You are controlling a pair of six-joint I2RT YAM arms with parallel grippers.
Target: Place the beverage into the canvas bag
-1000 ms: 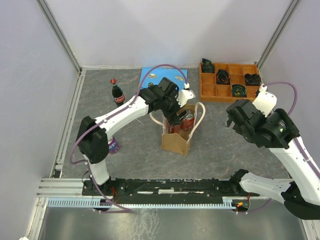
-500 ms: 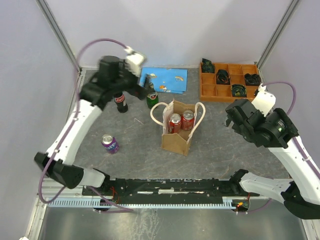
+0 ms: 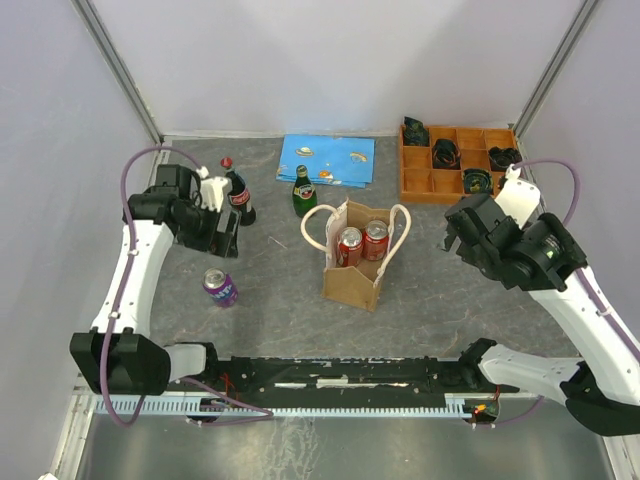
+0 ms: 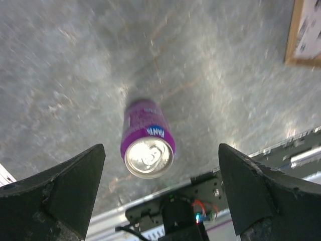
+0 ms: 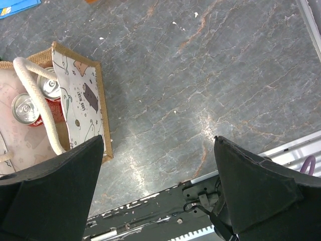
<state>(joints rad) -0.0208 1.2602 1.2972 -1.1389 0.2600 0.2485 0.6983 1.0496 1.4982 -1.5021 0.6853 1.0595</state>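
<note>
The left arm has swung down from high at the back, and its end effector (image 4: pixel 161 146), released and empty, now hangs over the upright purple can (image 3: pixel 220 287), which stands on the table well left of the bag (image 3: pixel 352 282). To pick well, I judge it should drop straight, clear of the cola bottle (image 3: pixel 235 190), and straddle the can's middle before closing. The bag already holds two red cans (image 3: pixel 349 245), so aim beside them; the right end effector (image 5: pixel 159 139), also released, hovers to the bag's right.
</note>
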